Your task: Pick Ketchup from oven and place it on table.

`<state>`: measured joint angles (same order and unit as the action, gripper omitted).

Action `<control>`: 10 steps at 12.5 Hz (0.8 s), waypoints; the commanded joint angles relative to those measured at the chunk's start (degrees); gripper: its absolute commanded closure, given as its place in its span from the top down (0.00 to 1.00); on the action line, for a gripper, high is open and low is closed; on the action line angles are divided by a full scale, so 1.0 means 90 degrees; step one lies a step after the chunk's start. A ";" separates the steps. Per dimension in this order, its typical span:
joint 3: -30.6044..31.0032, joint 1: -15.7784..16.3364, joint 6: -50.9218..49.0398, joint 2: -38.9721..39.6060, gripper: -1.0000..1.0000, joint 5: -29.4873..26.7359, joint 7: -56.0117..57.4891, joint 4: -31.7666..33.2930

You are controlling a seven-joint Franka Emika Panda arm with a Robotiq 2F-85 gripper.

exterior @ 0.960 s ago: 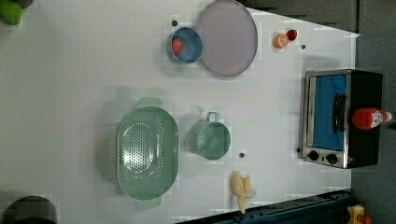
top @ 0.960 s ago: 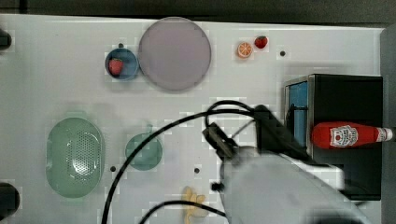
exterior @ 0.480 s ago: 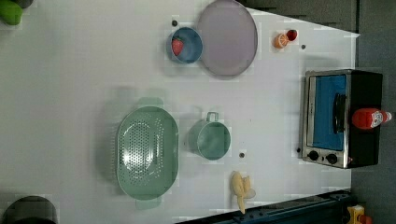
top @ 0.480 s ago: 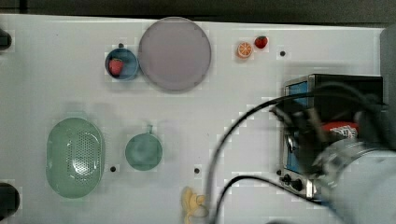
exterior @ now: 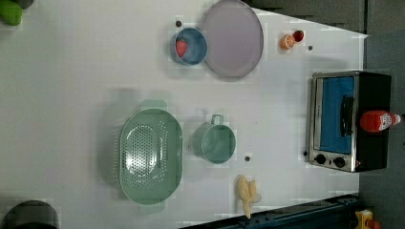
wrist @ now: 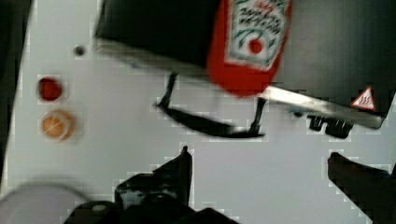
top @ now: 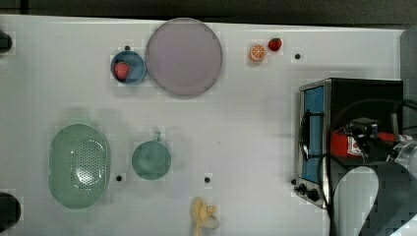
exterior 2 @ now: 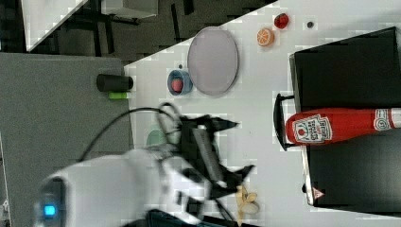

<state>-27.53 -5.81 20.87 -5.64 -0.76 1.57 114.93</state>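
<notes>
The Ketchup [exterior 2: 340, 125], a red bottle with a white label, lies on its side on the black top of the oven [exterior 2: 345, 71]. Its base sits at the front edge, above the door handle. In the top view my gripper [top: 366, 132] hangs over the Ketchup [top: 340, 146] and hides much of it. The wrist view has the Ketchup [wrist: 250, 42] ahead of my open gripper [wrist: 261, 163], with nothing between the fingers. In the right view the gripper [exterior 2: 243, 145] stands open. The left view has the Ketchup [exterior: 377, 120] on the oven [exterior: 375, 90]. The white table [top: 246, 137] spreads beside it.
On the table stand a grey plate [top: 183, 56], a blue bowl [top: 129, 69] holding a strawberry, a green colander [top: 78, 164] and a green mug [top: 151, 160]. A banana [top: 204, 216] lies near the edge. An orange slice [top: 257, 52] and a strawberry [top: 275, 44] lie beyond the oven.
My arm has swung to the top view's right, from over the table beside the oven to over the oven's top and the Ketchup. The bottle has not moved.
</notes>
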 commanded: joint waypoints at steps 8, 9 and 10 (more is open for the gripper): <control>-0.0794 -0.0053 0.1526 0.1867 1.00 -0.0735 -0.0493 -0.0494; -0.0825 -0.0082 0.1528 0.2062 1.00 -0.0841 -0.0496 -0.0510; -0.0834 -0.0101 0.1541 0.2216 1.00 -0.0888 -0.0497 -0.0520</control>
<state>-33.32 -7.07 35.28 14.45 -8.69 -0.20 111.57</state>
